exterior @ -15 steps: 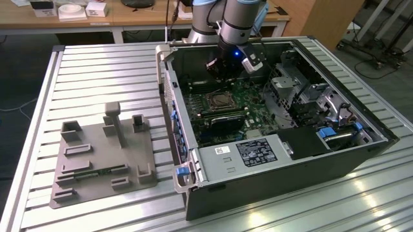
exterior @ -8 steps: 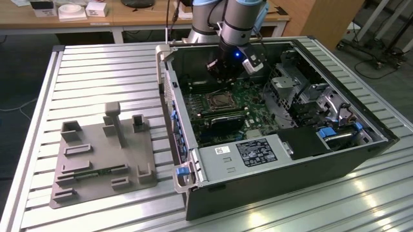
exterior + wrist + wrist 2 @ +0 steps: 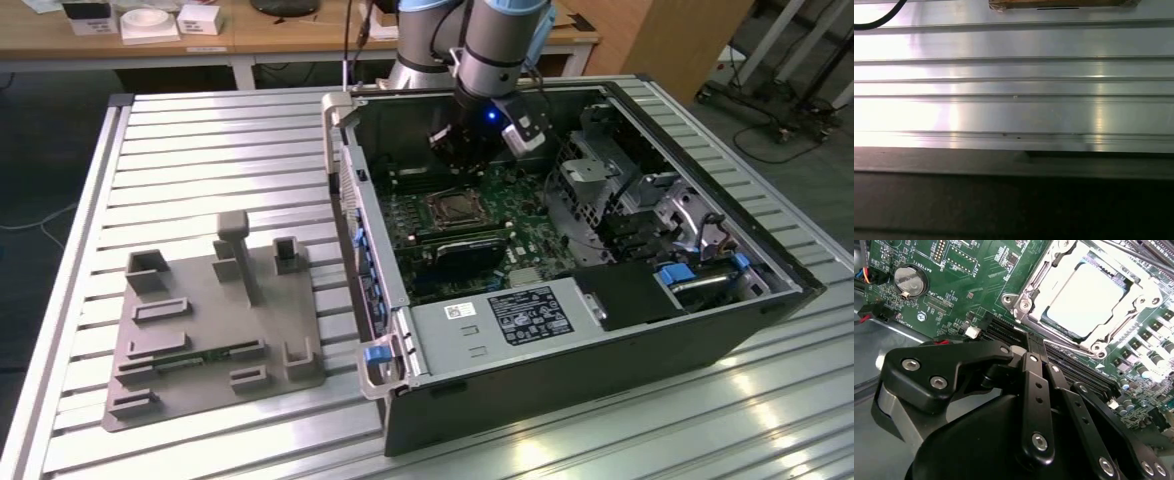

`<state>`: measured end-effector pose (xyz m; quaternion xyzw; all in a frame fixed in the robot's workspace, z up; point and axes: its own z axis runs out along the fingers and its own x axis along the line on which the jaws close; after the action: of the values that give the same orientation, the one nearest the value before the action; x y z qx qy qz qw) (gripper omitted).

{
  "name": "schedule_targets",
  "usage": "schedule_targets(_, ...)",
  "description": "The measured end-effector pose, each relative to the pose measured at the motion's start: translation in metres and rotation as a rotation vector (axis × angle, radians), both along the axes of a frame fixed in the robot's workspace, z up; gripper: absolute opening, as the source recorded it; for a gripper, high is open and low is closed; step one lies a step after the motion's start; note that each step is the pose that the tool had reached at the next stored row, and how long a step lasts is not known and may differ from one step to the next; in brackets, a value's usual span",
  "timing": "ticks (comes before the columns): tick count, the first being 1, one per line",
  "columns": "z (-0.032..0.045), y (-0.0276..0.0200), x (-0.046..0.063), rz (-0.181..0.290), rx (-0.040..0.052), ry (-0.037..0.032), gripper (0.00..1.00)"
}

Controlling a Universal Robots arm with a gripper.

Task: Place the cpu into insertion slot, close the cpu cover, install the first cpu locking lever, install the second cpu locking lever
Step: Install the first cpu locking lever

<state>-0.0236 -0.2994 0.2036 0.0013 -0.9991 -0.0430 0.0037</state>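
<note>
In the second wrist view the black gripper (image 3: pixel 1041 347) hangs with fingers together, empty, just short of the silvery square cpu cover (image 3: pixel 1089 295) lying over the pale cpu (image 3: pixel 1084 300). Locking levers seem the step; next calls for reaching one.

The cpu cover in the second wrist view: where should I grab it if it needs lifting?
Take the cpu cover by an outer rail of its frame, coming down from above the motherboard. It lies flat around the cpu, so only thin edges offer purchase, and the open centre exposes the chip. I cannot tell which edge is hinged.
</note>
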Motion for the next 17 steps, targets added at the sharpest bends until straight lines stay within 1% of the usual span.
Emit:
schedule_targets(10,-0.0026,0.0000,0.0002,0.010,-0.0003,0.0000,0.11)
schedule_targets(17,-0.0027,0.0000,0.0003,0.012,-0.0003,0.0000,0.11)
